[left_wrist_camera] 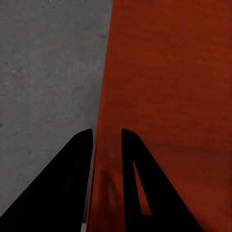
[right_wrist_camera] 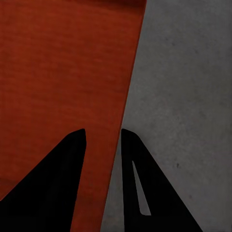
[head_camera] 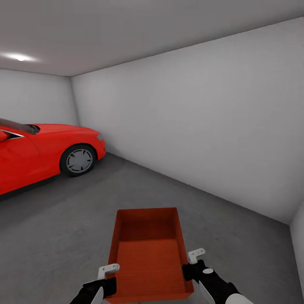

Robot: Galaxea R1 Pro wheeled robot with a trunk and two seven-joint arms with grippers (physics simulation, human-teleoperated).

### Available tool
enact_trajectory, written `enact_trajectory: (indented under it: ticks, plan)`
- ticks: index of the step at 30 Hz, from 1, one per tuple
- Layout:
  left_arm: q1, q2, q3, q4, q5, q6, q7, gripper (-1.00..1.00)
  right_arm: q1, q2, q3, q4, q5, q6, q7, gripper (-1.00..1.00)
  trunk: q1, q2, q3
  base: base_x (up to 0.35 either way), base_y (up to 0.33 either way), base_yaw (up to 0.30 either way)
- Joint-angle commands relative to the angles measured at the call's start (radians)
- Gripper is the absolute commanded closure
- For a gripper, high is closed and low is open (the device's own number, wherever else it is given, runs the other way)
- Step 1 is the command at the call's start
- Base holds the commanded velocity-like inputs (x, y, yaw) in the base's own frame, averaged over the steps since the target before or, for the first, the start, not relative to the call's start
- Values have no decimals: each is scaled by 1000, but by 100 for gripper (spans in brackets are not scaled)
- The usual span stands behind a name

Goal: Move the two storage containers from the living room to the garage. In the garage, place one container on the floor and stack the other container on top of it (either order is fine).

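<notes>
Carried low in the garage over the floor (head_camera: 63,228) — storage container (head_camera: 147,253), held level by left gripper (left_wrist_camera: 107,145) and right gripper (right_wrist_camera: 103,145), each pinching one side wall.

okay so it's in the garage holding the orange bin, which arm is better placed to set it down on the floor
Neither alone. The left gripper and right gripper each clamp a side wall of the bin over the concrete floor, so both should lower it together.
</notes>
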Motion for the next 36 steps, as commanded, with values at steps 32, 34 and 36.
enact_trajectory:
  ticks: [32,34,36]
  plan:
    - [1,-1,-2,1,-4,8,12,100,0,41,3,-5,-1,-2,31,100,0,-1,0,0,0,-187]
    - [1,-1,-2,1,-4,7,12,100,0,41,3,-5,-1,-3,31,100,0,-1,0,0,0,-212]
    - [1,-1,-2,1,-4,8,12,100,0,41,3,-5,-1,-3,31,100,0,-1,0,0,0,-204]
